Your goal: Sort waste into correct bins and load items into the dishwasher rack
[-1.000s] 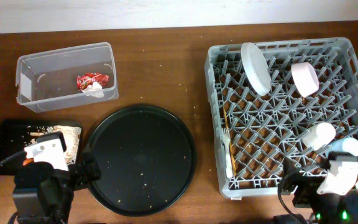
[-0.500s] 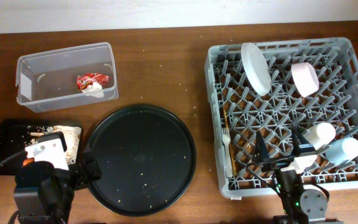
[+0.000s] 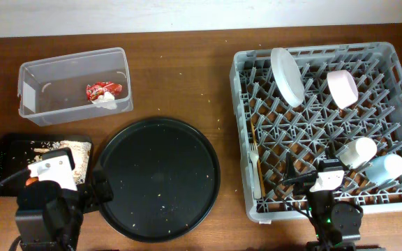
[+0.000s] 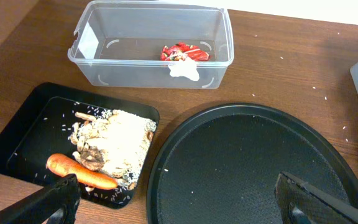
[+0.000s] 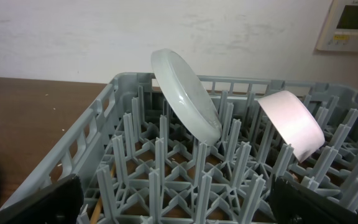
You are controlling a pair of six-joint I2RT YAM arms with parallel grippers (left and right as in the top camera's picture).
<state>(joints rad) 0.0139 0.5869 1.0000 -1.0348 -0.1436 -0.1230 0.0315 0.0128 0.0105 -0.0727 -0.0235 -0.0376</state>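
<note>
Table: brown wood (image 3: 187,84) flecked with crumbs; you can see nothing of the task lying loose on it.
Fork: the fork (image 3: 256,171) lies flat in the rack (image 3: 396,52), against its left wall. Its long axis runs near to far, tines toward the far side.
Fork to hand: it sits just left of your right gripper (image 5: 176,183), which hangs over the rack's near-left part. The right arm is by far the nearer; the left is beyond the round tray (image 3: 159,181).
Right gripper: fingers spread wide, nothing between them.
Other items: plate (image 3: 287,77) and bowl (image 3: 343,88) stand tilted among the far pegs; white cup (image 3: 358,152) and blue cup (image 3: 386,167) lie near the right wall.
Waste: wrapper (image 3: 103,88) and tissue (image 3: 107,100) touch in the tub (image 3: 75,59); scraps (image 3: 82,153), carrot (image 4: 79,173) and lump (image 4: 91,155) are in the black tray (image 3: 5,143).
Left gripper: the left gripper (image 4: 178,183) is spread and empty, over the gap between black tray and round tray.
Change: your right arm has swung from the rack's near-right corner to its near-left, and slightly away from the near wall. The left arm and every object are unmoved.
Judgement: sorting and loading look finished; if the fork needs reseating, close across its handle from the right.
</note>
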